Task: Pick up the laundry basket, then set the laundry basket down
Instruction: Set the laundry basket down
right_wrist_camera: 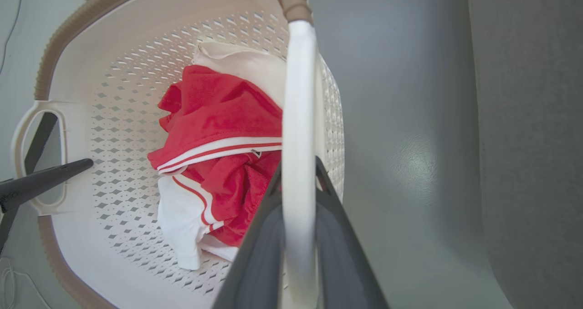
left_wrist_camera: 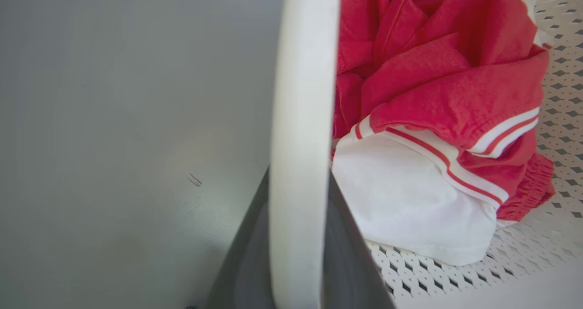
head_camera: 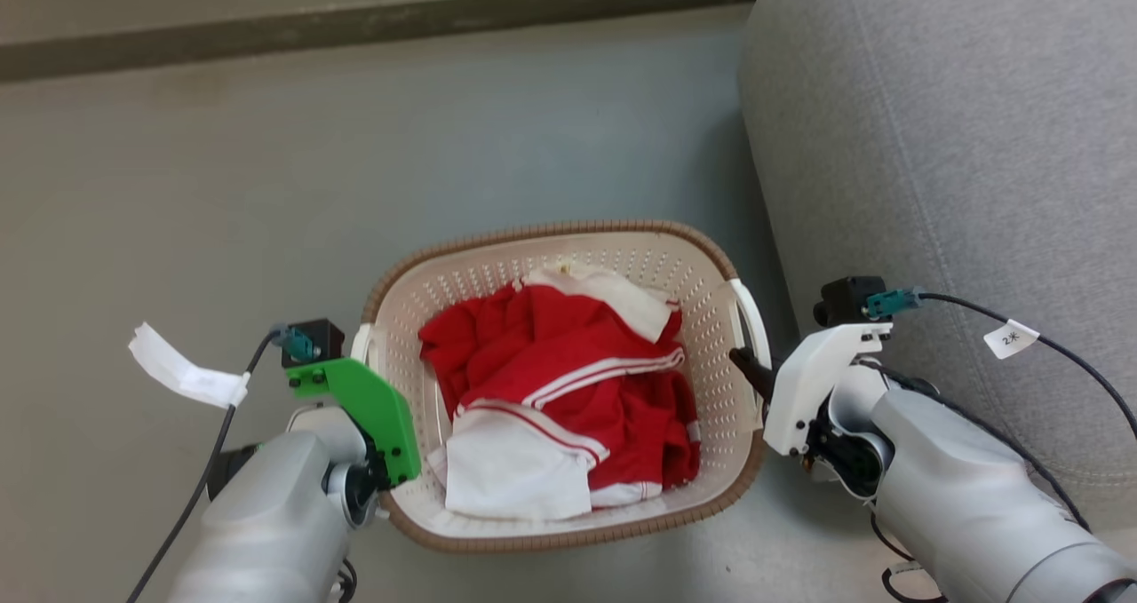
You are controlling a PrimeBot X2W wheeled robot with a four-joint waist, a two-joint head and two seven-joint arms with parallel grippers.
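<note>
left gripper: fingers clamped on either side of the white left handle. in the head view they are hidden under the green mount.
right gripper: fingers pinched onto the white right handle, one inside the wall and one outside. the head view shows one dark finger past the white mount.
laundry basket: between the two grippers, directly ahead of the robot.
hidden: the basket's underside, so i cannot tell whether it rests on the floor or hangs clear. the left forearm covers its near-left corner.
axis: the long side seems to run across the robot, handle to handle, slightly skewed, with the mouth facing up.
clothes: a red and white striped bundle lying crumpled inside. the folds hide how many pieces there are.
floor: plain grey.
sofa: grey fabric, just beside the right handle. contact is unclear.
skirting: a dark strip, farthest off.
</note>
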